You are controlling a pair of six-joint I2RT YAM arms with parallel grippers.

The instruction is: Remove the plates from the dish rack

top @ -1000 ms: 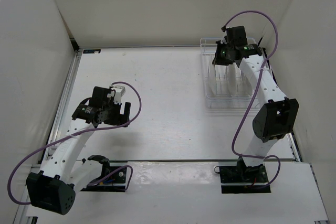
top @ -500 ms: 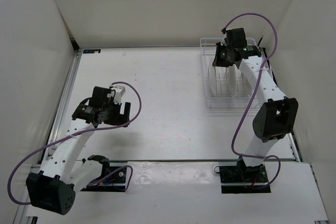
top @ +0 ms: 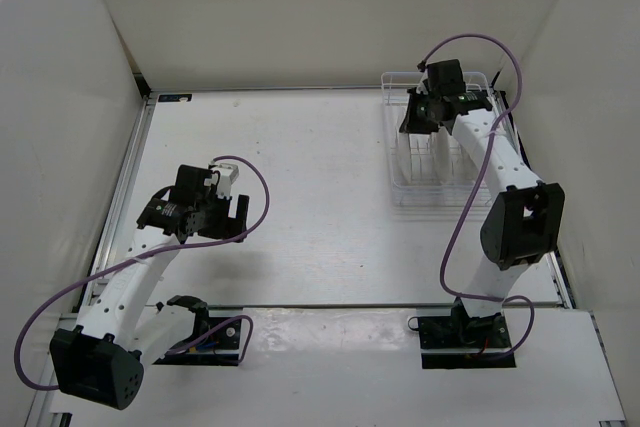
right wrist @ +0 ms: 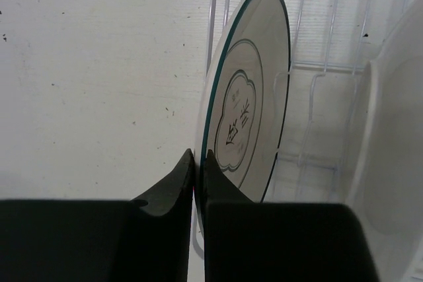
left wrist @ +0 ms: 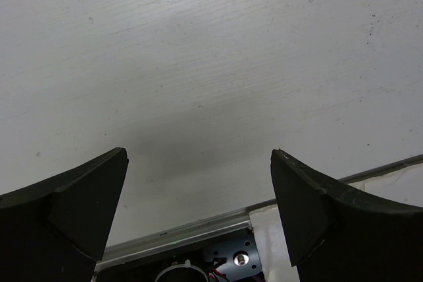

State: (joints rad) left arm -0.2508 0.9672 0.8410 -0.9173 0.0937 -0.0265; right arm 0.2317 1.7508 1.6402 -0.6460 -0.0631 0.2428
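So in the top view the dish rack [top: 420, 185] sits way out at about 2 o'clock on the desk [top: 300, 147], and the right arm is stretched over its far end. The wrist view is where it gets clear: the right hand [right wrist: 198, 160] is pinched nearly all the way closed on the edge of the green-rimmed plate [right wrist: 254, 97], with one finger on each face and barely a sliver of a gap between them. It has the rim at roughly 7 o'clock on the plate as that camera sees it. The plate is up on its edge on the rack's 9 o'clock side, with the thin white wires showing right behind it; I can't tell if it's resting in its slot or clear of it. Off at 3 o'clock from it, near but not touching, there's a plain plate [right wrist: 390, 130], also upright in the rack. The left hand [left wrist: 198, 153] is down around 8 o'clock over bare desk, fingers spread wide, holding nothing.
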